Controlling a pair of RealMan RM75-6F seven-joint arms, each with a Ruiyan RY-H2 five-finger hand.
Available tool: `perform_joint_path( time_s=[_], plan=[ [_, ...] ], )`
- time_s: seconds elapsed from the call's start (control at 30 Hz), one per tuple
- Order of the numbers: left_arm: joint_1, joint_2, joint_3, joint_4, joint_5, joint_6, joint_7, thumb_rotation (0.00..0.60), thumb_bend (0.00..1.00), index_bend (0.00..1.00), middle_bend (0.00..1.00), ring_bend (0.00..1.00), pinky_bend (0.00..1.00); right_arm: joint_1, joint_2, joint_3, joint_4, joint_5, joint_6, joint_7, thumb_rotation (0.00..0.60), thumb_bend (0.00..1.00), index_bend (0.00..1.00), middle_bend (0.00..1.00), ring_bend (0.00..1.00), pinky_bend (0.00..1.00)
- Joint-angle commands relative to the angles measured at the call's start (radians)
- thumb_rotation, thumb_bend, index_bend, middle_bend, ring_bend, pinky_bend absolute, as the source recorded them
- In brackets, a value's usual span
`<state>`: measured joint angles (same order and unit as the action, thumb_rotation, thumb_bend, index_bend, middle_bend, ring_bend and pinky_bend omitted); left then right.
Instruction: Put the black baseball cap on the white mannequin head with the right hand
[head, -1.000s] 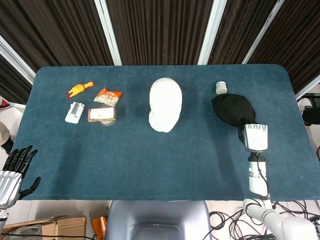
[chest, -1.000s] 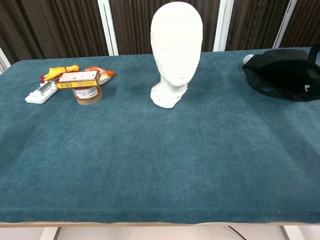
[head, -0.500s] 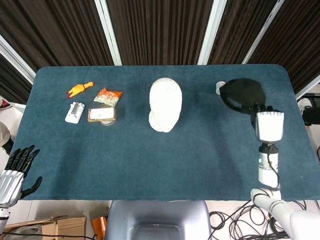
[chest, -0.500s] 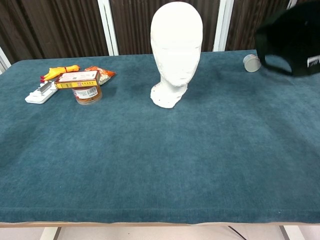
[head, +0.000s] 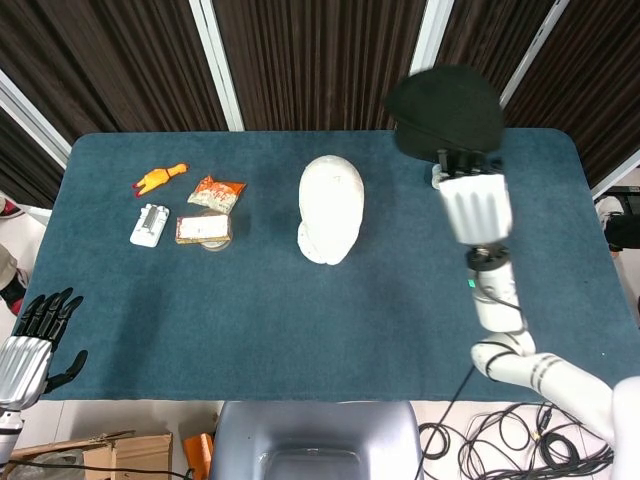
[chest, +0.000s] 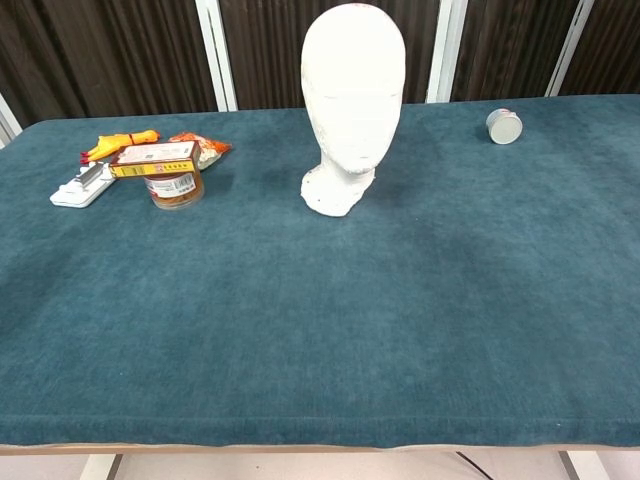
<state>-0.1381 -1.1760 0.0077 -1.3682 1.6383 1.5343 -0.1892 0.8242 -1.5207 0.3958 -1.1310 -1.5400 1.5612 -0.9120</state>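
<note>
Cap up in your right hand, not yet over the head

Your right hand (head: 475, 205) holds the black baseball cap (head: 445, 110) high at about 2 o'clock from the white mannequin head (head: 331, 208), lifted above its crown so it can come across and down. It is out of the chest view. Your left hand (head: 32, 340) rests empty, fingers apart, at the table's (head: 300, 320) 8 o'clock corner, out of the way.

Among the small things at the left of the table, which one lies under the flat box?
The brown jar: the flat box rests across its top, while the yellow rubber chicken, snack packet and white device lie uncovered.
</note>
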Motion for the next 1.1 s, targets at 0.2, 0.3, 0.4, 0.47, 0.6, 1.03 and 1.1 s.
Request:
perform_joint_path(
  time_s=[0.2,0.3,0.4,0.47,0.6,1.03,1.1],
  plan=[
    [0.003,0.004,-0.002,0.002,-0.003,0.008,-0.011,0.600,0.39,0.00,0.00,0.00,0.00,0.145,-0.040,-0.003,-0.048,-0.077,-0.097,-0.177,0.600,0.47,0.96,0.74,0.75,0.99],
    [0.004,0.006,-0.001,0.002,0.000,0.011,-0.015,0.600,0.39,0.00,0.00,0.00,0.00,0.154,-0.057,-0.021,-0.037,-0.087,-0.108,-0.196,0.600,0.46,0.96,0.74,0.75,0.99],
    [0.004,0.008,0.000,0.001,0.001,0.013,-0.017,0.600,0.39,0.00,0.00,0.00,0.00,0.151,-0.067,-0.044,-0.025,-0.101,-0.109,-0.205,0.600,0.46,0.96,0.74,0.75,0.99],
    [0.003,0.009,0.000,0.000,0.001,0.012,-0.017,0.600,0.39,0.00,0.00,0.00,0.00,0.148,-0.069,-0.055,-0.021,-0.106,-0.111,-0.209,0.600,0.46,0.96,0.74,0.75,0.99],
    [0.002,0.009,0.002,-0.001,0.007,0.013,-0.017,0.600,0.39,0.00,0.00,0.00,0.00,0.142,-0.072,-0.079,-0.020,-0.124,-0.109,-0.210,0.600,0.46,0.96,0.75,0.75,0.99],
    [-0.001,0.009,0.003,-0.003,0.009,0.012,-0.018,0.600,0.39,0.00,0.00,0.00,0.00,0.074,-0.080,-0.201,-0.040,-0.211,-0.094,-0.202,0.600,0.46,0.96,0.75,0.75,0.99],
    [-0.002,0.009,0.003,-0.003,0.010,0.012,-0.016,0.600,0.39,0.00,0.00,0.00,0.00,0.067,-0.083,-0.216,-0.039,-0.230,-0.089,-0.198,0.600,0.46,0.96,0.75,0.75,1.00]
  ],
)
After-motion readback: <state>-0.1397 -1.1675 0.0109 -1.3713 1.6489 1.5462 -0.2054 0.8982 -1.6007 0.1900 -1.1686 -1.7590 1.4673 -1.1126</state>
